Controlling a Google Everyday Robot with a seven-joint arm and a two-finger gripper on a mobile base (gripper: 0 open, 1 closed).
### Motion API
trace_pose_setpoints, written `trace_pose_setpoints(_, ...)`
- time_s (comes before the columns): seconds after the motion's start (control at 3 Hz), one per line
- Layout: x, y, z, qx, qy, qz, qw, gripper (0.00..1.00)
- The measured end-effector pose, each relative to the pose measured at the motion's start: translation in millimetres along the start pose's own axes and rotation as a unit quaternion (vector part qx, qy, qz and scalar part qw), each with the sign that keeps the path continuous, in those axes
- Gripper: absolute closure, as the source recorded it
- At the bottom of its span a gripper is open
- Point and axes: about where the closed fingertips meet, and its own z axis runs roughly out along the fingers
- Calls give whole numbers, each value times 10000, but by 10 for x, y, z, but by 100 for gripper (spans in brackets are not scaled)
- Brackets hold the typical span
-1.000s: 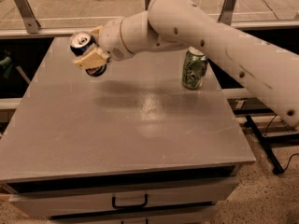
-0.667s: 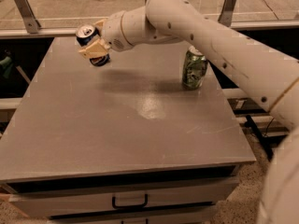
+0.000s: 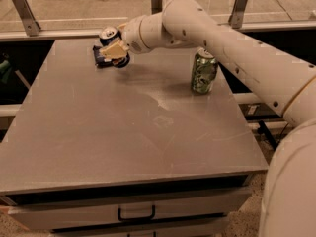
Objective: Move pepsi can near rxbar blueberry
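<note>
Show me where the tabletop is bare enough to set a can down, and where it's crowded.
Free: the whole front half of the table, from the front edge back to the green can, plus the left-edge strip. Crowded: the back-left area, where the gripper holds the pepsi can right by the rxbar blueberry.

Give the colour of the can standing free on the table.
The standing can is green, silver top; camera view. The gripper holds the pepsi can far left.
</note>
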Motion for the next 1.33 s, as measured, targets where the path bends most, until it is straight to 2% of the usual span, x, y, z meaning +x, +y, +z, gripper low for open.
trace_pose_setpoints(0.67, 184, -156, 42, 155, 74, 219, 9996, 35)
trace_pose_setpoints(1.0, 232, -164, 74, 142, 58, 324, 9994, 12)
trace_pose_setpoints(1.33, 261, -119, 134, 68, 28, 404, 9992, 0)
